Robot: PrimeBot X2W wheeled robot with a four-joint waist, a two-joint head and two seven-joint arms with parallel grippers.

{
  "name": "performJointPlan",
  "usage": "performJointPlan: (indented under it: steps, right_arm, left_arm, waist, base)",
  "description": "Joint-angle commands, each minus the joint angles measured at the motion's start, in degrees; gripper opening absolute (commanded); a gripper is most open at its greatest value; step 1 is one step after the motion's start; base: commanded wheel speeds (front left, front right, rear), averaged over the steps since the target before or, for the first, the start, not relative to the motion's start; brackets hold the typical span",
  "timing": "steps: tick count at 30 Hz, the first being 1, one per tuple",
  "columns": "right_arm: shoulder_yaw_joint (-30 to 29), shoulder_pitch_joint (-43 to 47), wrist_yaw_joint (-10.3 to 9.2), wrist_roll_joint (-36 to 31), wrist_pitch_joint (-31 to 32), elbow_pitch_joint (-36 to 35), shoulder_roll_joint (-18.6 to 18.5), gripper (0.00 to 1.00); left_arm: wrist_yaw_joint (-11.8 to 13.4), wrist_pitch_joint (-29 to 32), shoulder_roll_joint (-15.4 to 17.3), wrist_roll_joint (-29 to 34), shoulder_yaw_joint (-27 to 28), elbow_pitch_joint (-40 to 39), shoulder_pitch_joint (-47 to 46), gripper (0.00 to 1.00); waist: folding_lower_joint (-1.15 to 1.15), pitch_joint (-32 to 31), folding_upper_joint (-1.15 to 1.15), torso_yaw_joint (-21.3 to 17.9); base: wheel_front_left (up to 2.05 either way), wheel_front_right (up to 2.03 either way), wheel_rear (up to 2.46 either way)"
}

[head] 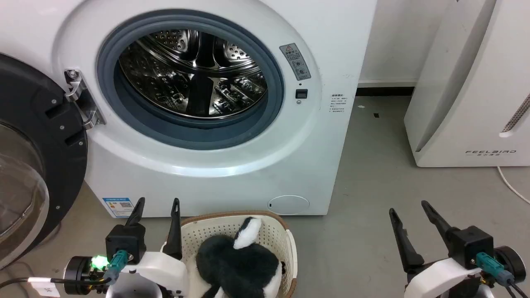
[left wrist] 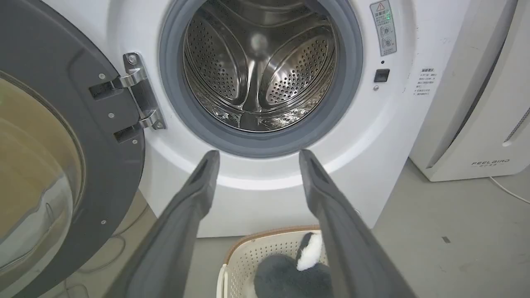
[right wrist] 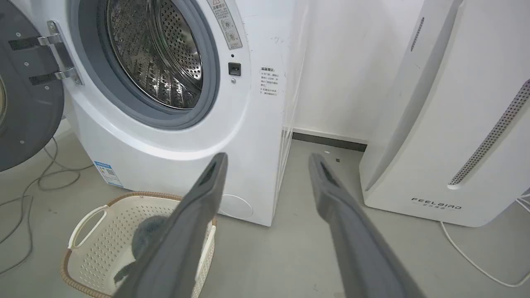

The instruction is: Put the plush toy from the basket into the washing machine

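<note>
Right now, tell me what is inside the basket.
A black-and-white plush toy lies in the basket. Anything beneath the toy is covered and cannot be seen.

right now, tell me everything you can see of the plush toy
The plush toy is a fluffy, rounded stuffed animal: dark charcoal fur, with a white furry limb or ear pointing toward the washing machine and white patches at its near end. It lies slumped in the basket, filling much of it. I cannot make out a face. The open left gripper is beside it, not touching.
</note>
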Motion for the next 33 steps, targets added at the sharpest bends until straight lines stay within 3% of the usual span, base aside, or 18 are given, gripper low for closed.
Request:
performJointPlan:
  steps: [1,33]
  right_arm:
    - [-0.05,0.01,0.0,0.17,-0.19,0.07,0.0,1.0]
    - [-1.07,-0.74,-0.01,2.31,-4.0,0.23,0.01,1.0]
  left_arm:
    - [0.02,-0.19,0.0,-0.14,-0.05,0.05,0.02,1.0]
    - [-0.04,-4.03,0.0,-2.67,-2.55,5.71,-1.59,1.0]
  waist:
    - [0.0,0.01,0.0,0.0]
    - [0.0,3.99,0.0,-1.09]
  base:
    - [0.0,0.0,0.0]
    - [0.0,0.0,0.0]
